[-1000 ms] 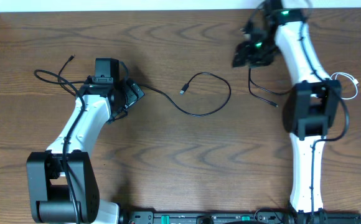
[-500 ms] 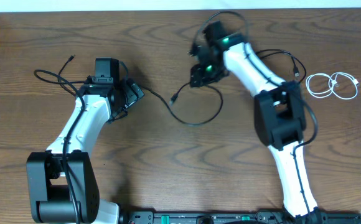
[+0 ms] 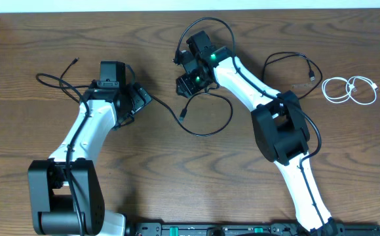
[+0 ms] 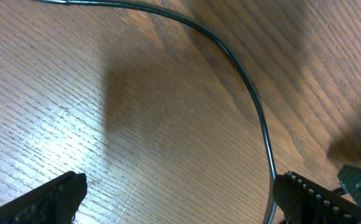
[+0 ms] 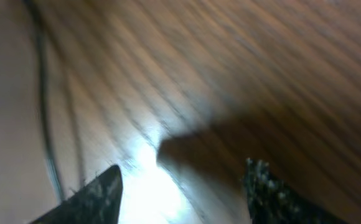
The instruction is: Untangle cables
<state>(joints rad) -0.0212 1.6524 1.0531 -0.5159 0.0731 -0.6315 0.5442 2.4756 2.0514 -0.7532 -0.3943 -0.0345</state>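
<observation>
A thin black cable [image 3: 206, 133] loops across the middle of the table, its plug [image 3: 183, 113] lying loose. It runs left under my left gripper [image 3: 139, 98] to crossed black strands [image 3: 54, 82]. In the left wrist view the same cable [image 4: 255, 112] curves down just inside the right finger [image 4: 317, 199]. My left gripper [image 4: 180, 202] is open wide. My right gripper [image 3: 185, 82] hovers over the loop's upper left; in the blurred right wrist view this gripper [image 5: 180, 193] is open and empty, with a cable [image 5: 43, 112] off to its left. Another black cable [image 3: 288, 58] and a coiled white cable [image 3: 350, 90] lie at the right.
The right arm [image 3: 278, 128] stretches diagonally over the table's right half. The left arm [image 3: 88, 131] lies along the left side. A thicker black cord [image 3: 209, 23] arches behind the right wrist near the table's far edge.
The right arm has swung left from the far right to the middle loop, leaving a black cable lying at the right, and its jaws changed width. The left arm has not moved.
</observation>
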